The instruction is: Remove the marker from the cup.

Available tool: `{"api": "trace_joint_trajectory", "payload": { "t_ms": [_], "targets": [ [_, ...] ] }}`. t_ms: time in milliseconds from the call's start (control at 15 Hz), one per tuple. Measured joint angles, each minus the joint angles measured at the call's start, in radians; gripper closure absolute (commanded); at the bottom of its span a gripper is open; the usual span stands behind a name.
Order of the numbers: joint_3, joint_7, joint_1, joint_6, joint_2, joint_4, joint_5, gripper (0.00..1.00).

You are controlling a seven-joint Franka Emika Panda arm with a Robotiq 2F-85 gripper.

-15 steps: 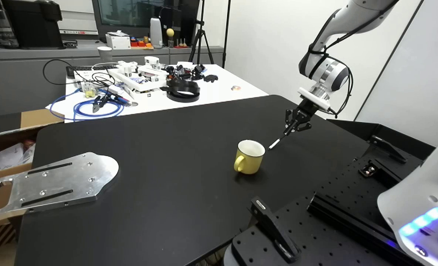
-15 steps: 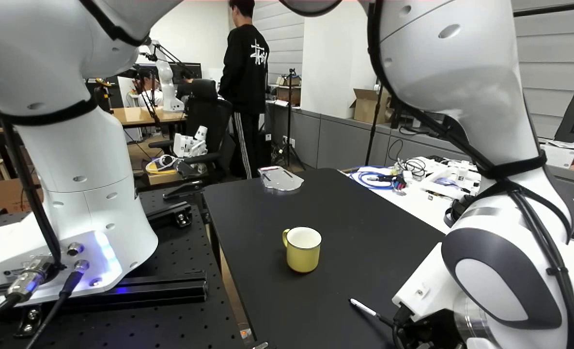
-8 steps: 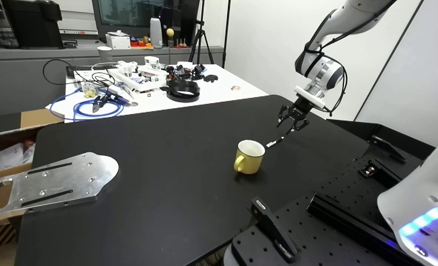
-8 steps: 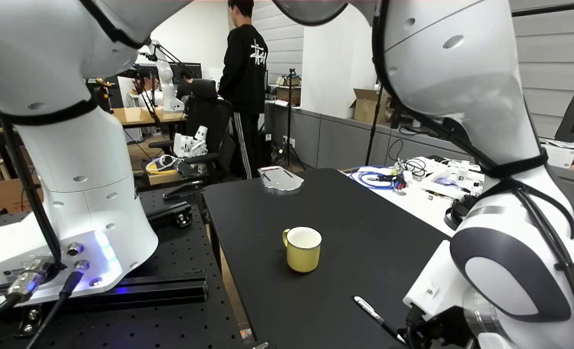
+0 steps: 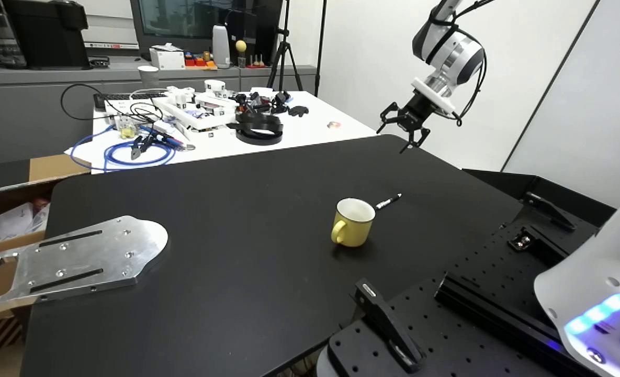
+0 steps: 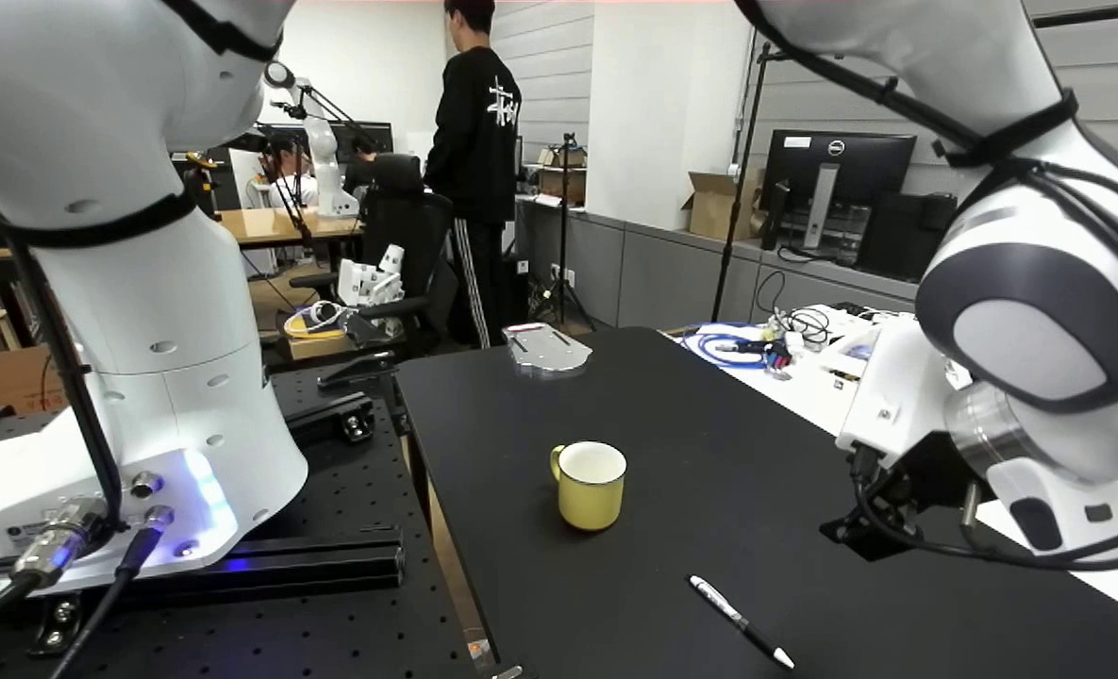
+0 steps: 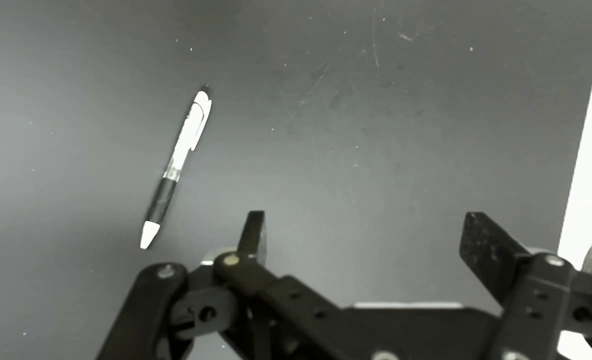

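The marker, a pen with a white barrel and a dark grip section, lies flat on the black table, left of my fingers in the wrist view. In both exterior views the yellow cup stands upright with its white inside showing, and no marker shows in it. Beside the cup, apart from it, the marker rests on the table surface. My gripper is open with its fingers wide apart and nothing between them. In an exterior view the gripper hovers well above the table, higher than the marker.
A silver metal plate lies near the table's far end from the arm. A white table with cables and parts adjoins it. A black perforated board with clamps borders the side by the robot base.
A second ago my gripper was shut on the marker, low over the table. It has since opened, let the marker go onto the table, and risen away. The cup has stayed put.
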State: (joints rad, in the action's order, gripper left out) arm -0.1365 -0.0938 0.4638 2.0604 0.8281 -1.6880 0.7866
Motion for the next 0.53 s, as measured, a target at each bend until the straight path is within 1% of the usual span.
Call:
{"api": "trace_joint_trajectory", "payload": {
  "t_ms": [267,533],
  "targets": [
    [0.005,-0.068,-0.031,-0.007,-0.141,-0.130,0.000,0.00],
    [0.005,-0.084,-0.035,-0.005,-0.164,-0.166,0.000,0.00]
  ]
}}
